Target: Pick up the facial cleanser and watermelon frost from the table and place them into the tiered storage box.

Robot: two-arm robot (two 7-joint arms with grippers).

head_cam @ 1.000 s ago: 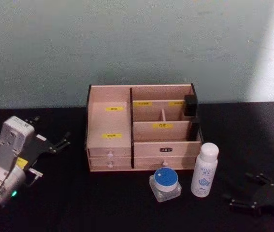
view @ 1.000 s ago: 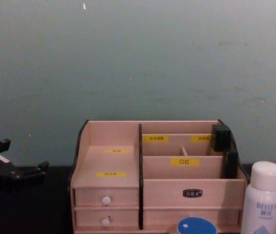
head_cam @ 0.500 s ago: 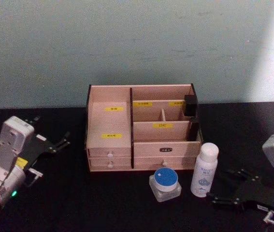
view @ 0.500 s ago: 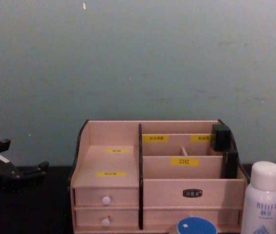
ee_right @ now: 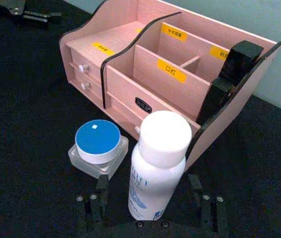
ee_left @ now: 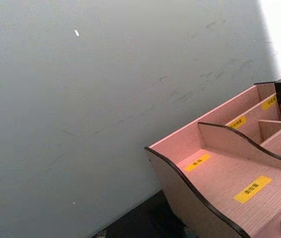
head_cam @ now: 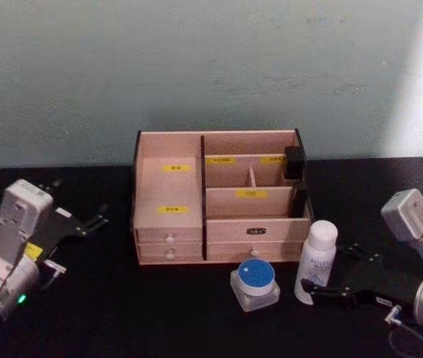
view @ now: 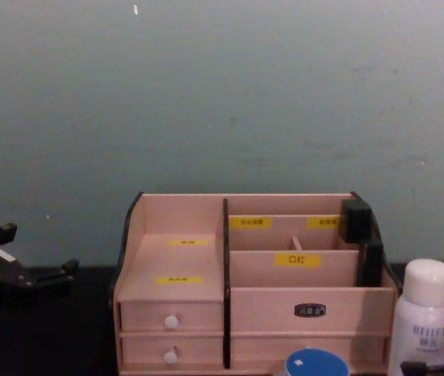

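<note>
The facial cleanser (head_cam: 317, 257) (ee_right: 157, 168) (view: 429, 313), a slim white bottle, stands upright on the black table in front of the tiered storage box's (head_cam: 170, 195) (ee_right: 180, 94) (view: 178, 301) right end. To its left sits the watermelon frost (head_cam: 255, 283) (ee_right: 98, 146) (view: 315, 364), a squat jar with a blue lid. My right gripper (head_cam: 334, 273) (ee_right: 147, 179) is open, with one finger on each side of the bottle's lower body and no visible contact. One of its fingers (view: 433, 366) shows low in the chest view. My left gripper (head_cam: 77, 201) (view: 30, 251) rests open at the far left.
A pale wall rises right behind the box. The box's stepped left compartment (ee_left: 229, 178) has yellow labels and is open on top. Bare black table (head_cam: 159, 313) lies in front of the box and between it and the left arm.
My right arm has come in from the lower right toward the box, bringing its open fingers around the facial cleanser. The left arm, bottle, jar and box have not moved.
</note>
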